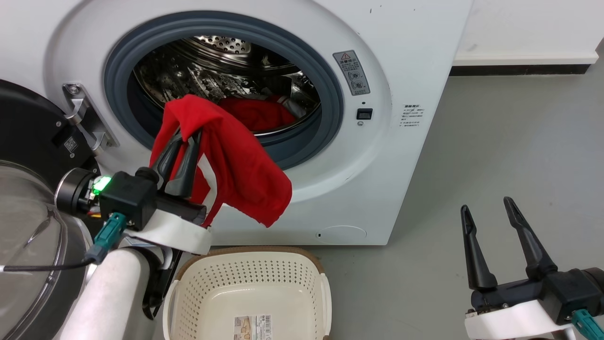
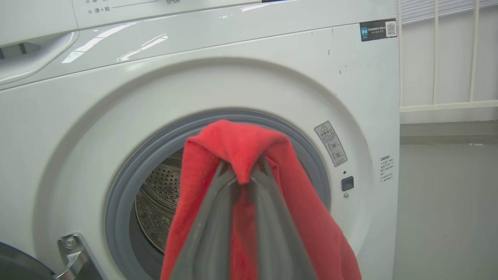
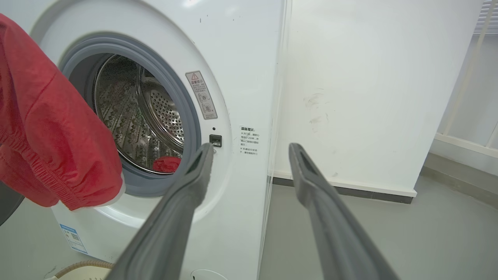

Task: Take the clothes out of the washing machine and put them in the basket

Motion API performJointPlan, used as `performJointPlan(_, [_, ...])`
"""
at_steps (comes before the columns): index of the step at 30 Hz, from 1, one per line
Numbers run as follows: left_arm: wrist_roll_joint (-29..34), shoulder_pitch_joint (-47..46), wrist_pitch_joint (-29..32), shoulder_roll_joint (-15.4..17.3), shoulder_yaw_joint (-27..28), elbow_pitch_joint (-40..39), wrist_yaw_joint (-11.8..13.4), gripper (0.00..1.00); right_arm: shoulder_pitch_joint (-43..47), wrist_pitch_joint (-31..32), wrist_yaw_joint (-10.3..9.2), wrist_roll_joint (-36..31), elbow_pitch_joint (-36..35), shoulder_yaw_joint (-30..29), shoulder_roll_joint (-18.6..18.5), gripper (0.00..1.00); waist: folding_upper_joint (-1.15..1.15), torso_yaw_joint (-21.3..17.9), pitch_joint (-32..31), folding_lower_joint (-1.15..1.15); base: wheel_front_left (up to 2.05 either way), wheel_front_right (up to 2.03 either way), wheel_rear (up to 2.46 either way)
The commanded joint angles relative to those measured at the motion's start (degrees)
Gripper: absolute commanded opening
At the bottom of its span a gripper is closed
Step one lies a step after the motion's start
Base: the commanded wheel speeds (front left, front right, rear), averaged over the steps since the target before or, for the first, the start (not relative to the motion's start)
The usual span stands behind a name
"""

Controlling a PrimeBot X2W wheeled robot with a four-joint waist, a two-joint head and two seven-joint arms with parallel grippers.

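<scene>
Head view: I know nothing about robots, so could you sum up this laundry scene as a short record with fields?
large white front-loading washing machine: door open
left gripper: shut on a bright red fabric garment with white trim, held outside the porthole
right gripper: open, empty, low beside the machine
shiny perforated steel drum: a second red garment lies inside
cream perforated plastic basket: on the floor below the held garment, no clothes seen in it

Washing machine (image 1: 410, 61) ahead — floor (image 1: 509, 156) rightward
</scene>
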Motion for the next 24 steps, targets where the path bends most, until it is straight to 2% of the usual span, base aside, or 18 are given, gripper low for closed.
performJointPlan(1, [-0.21, 1.08, 0.22, 0.30, 0.07, -1.23, 0.37, 0.00, 0.67, -0.14, -0.04, 0.07, 0.05, -0.16, 0.01, 1.00, 0.00, 0.09, 0.17, 0.01, 0.00, 0.00, 0.00])
performJointPlan(7, [-0.36, 4.26, 2.15, 0.67, -0.91, -5.48, 0.87, 0.00, -0.27, -0.14, -0.04, 0.44, -0.14, -0.85, 0.01, 1.00, 0.00, 0.47, 1.50, 0.01, 0.00, 0.00, 0.00])
performJointPlan(13, [-0.70, 6.69, 2.77, 0.22, -2.76, -4.91, 0.42, 0.00, -1.79, -0.14, -0.04, 0.32, -0.35, -1.39, 0.01, 1.00, 0.00, 1.06, 4.11, 0.01, 0.00, 0.00, 0.00])
performJointPlan(16, [-0.98, 7.78, 2.57, -0.26, -4.06, -3.11, -0.03, 0.00, -2.87, -0.14, -0.04, 0.13, -0.59, -1.52, 0.02, 1.00, 0.00, 1.09, 6.11, 0.01, 0.00, 0.00, 0.00])
performJointPlan(24, [-1.84, 6.56, -0.15, -2.23, -8.11, 8.77, -1.97, 0.00, -7.61, -0.14, -0.04, -0.62, -1.62, -1.79, 0.01, 1.00, 0.00, 0.32, 14.85, 0.01, 0.00, 0.00, 0.00])
